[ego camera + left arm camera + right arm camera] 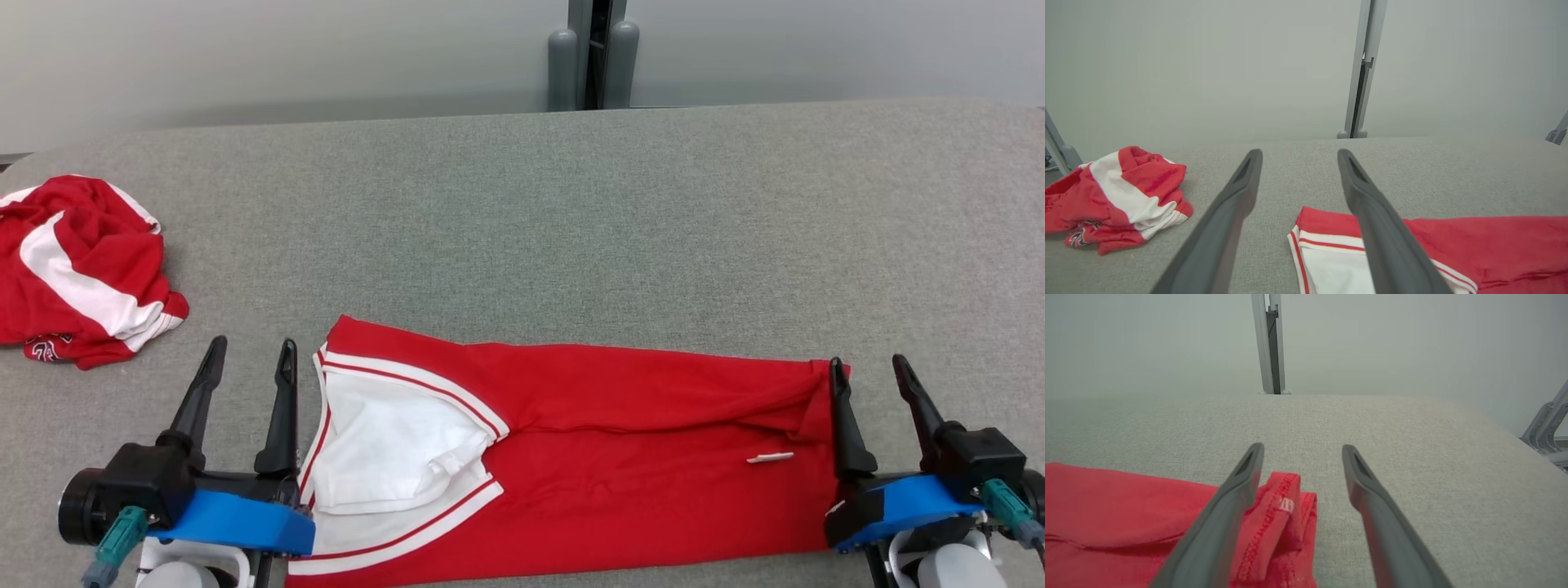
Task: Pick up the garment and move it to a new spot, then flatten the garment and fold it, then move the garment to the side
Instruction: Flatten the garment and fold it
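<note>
Red garment (620,457), folded into a long band with a white-trimmed opening at its left end, lies flat along the near side of the grey fabric counter (571,212). Its near edge is cut off only at the left end by the frame. The left gripper (253,343), fingers spread and empty, sits just left of it, its blue body hiding a corner. The right gripper (866,362), also spread, has one finger over the right hem and one over bare counter. A crumpled red-and-white cloth (77,269) lies at the left edge, well apart.
</note>
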### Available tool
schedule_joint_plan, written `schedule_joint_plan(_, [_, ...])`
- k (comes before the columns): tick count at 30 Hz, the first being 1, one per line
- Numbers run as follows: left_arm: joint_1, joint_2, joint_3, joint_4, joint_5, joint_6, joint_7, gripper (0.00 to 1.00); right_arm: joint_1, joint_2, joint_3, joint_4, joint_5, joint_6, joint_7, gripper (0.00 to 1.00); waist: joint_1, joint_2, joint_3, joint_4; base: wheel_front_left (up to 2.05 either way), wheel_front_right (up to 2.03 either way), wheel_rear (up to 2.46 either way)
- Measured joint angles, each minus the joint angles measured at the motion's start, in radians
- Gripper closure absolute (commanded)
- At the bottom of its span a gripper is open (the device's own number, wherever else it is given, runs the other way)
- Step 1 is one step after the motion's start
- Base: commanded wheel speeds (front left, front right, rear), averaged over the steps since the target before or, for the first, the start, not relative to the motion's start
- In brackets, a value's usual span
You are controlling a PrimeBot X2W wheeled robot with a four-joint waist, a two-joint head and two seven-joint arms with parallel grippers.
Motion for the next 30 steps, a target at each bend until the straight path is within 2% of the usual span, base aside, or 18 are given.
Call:
schedule_joint_plan(5, [0.038, -0.092, 0.13, -0.024, 0.114, -0.05, 0.0, 0.0, -0.014, 0.003, -0.011, 0.101, -0.001, 0.0, 0.013, 0.0, 0.0, 0.0, 0.002, 0.004, 0.0, 0.0, 0.0])
schedule_joint_plan(11, [0.055, -0.175, 0.244, -0.033, 0.214, -0.115, 0.0, 0.0, -0.045, 0.012, -0.02, 0.236, 0.001, 0.0, 0.011, 0.0, 0.0, 0.0, 0.011, 0.004, 0.0, 0.0, 0.0])
schedule_joint_plan(19, [0.07, -0.245, 0.344, -0.017, 0.281, -0.185, 0.0, 0.0, -0.082, 0.019, 0.016, 0.383, 0.027, -0.001, -0.001, 0.0, 0.0001, 0.0, 0.012, 0.004, 0.0, 0.0, 0.0])
schedule_joint_plan(22, [0.073, -0.258, 0.364, -0.01, 0.303, -0.203, 0.0, 0.0, -0.095, 0.019, 0.049, 0.408, 0.052, -0.002, -0.005, 0.89, 0.0, 0.0, 0.011, 0.002, 0.0, 0.0, 0.0])
schedule_joint_plan(23, [0.073, -0.26, 0.368, -0.009, 0.309, -0.21, 0.0, 0.0, -0.098, 0.019, 0.059, 0.412, 0.063, -0.002, -0.005, 1.0, 0.0001, 0.0, 0.01, 0.001, 0.0, 0.0, 0.0])
schedule_joint_plan(26, [0.073, -0.268, 0.385, -0.008, 0.321, -0.219, 0.0, 0.0, -0.105, 0.024, 0.073, 0.412, 0.079, 0.0, -0.004, 1.0, 0.0001, 0.0, 0.009, -0.004, 0.0, 0.0, 0.0])
schedule_joint_plan(30, [0.074, -0.277, 0.396, -0.005, 0.335, -0.229, 0.0, 0.0, -0.104, -0.003, 0.052, 0.393, 0.095, 0.001, 0.0, 1.0, 0.0001, 0.0, 0.006, -0.01, 0.0, 0.0, 0.0])
